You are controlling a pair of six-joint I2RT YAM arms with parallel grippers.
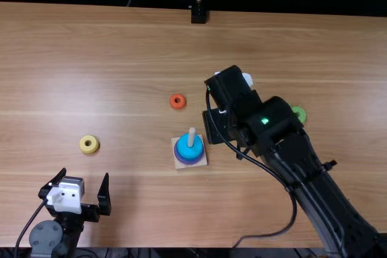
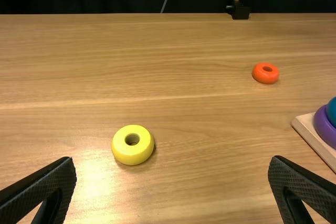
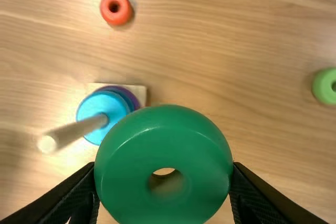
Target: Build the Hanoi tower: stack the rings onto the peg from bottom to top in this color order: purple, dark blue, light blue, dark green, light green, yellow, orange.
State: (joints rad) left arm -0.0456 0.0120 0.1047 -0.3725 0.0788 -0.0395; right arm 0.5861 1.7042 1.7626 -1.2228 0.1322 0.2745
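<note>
My right gripper [image 1: 225, 126] is above the table just right of the peg base [image 1: 180, 164]. In the right wrist view the right gripper [image 3: 164, 174] is shut on the dark green ring [image 3: 121, 145], held beside and above the peg [image 3: 79, 131]. The light blue ring [image 1: 190, 147] lies on the purple ring [image 1: 184, 159] around the peg, with a darker blue edge [image 3: 126, 99] between them. My left gripper [image 1: 80, 194] stands open at the lower left; in the left wrist view the left gripper [image 2: 172, 182] holds nothing. The yellow ring [image 1: 89, 144], orange ring [image 1: 177, 101] and light green ring [image 1: 299, 113] lie on the table.
The right arm stretches from the lower right across the table [image 1: 133, 46], close to the light green ring. A black stand [image 1: 198, 15] is at the table's far edge. A dark cable loops beside the right arm.
</note>
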